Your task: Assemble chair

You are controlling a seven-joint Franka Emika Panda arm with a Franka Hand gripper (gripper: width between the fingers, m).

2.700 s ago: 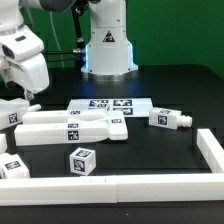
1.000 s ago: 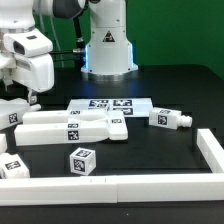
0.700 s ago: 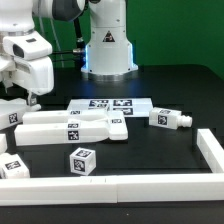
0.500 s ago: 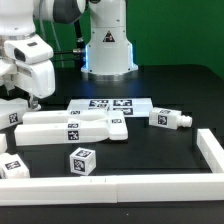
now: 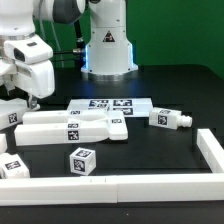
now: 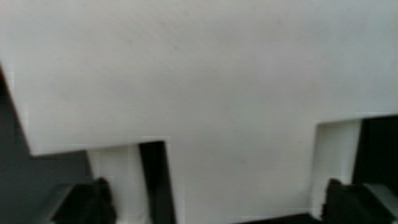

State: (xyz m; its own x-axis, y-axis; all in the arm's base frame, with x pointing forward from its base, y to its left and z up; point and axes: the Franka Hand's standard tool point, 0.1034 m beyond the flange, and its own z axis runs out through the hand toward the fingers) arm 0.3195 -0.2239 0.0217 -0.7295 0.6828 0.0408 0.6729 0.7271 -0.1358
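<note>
The black table (image 5: 175,88) carries the marker board (image 5: 110,104), flat near its middle. Just in front of the board, perhaps touching its near edge, long white slabs (image 5: 45,128) lie side by side, reaching toward the exterior view's left; whether they are two parts or one is hard to tell. Near the board, on the exterior view's right, a short peg (image 5: 170,119) lies on its side. Nearer the camera than the board, in front of the slabs, a cube (image 5: 82,160) stands alone. Left of the board in the exterior view lies a left block (image 5: 10,112), and farther forward a corner block (image 5: 12,168). A low white wall (image 5: 130,188) runs along the front and up the right. Behind the board stands the robot base (image 5: 108,52).
</note>
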